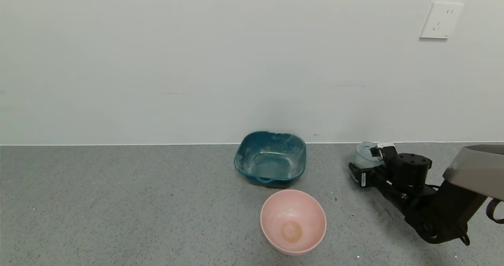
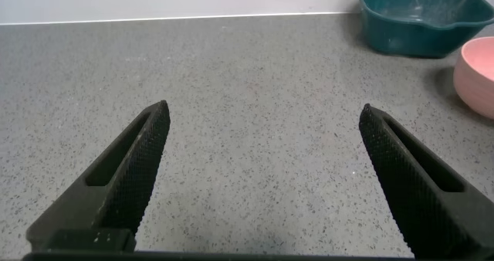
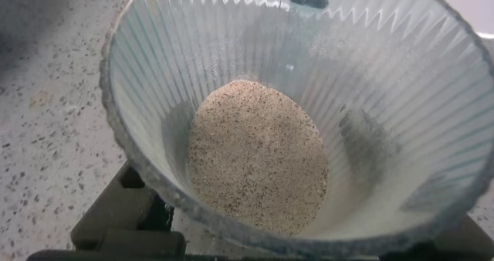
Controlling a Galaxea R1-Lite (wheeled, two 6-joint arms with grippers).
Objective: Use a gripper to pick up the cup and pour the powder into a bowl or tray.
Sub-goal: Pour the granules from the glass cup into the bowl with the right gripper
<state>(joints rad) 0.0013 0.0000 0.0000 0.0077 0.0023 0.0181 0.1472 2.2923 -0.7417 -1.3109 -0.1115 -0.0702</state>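
The ribbed pale blue-green cup (image 1: 363, 155) stands upright at the back right of the grey table, near the wall. My right gripper (image 1: 372, 162) has a finger on each side of it and looks shut on it. In the right wrist view the cup (image 3: 401, 83) fills the picture, with a heap of beige powder (image 3: 258, 157) in its bottom and one finger (image 3: 116, 211) outside its wall. The dark teal dish (image 1: 241, 157) with whitish smears sits left of the cup, at the back centre. My left gripper (image 2: 262, 137) is open and empty over bare table, out of the head view.
A round pink bowl (image 1: 268, 207) with a brownish stain sits just in front of the teal dish. Both show far off in the left wrist view, the dish (image 2: 409, 37) and the bowl (image 2: 478, 79). A white wall with an outlet (image 1: 441, 21) closes the table's back edge.
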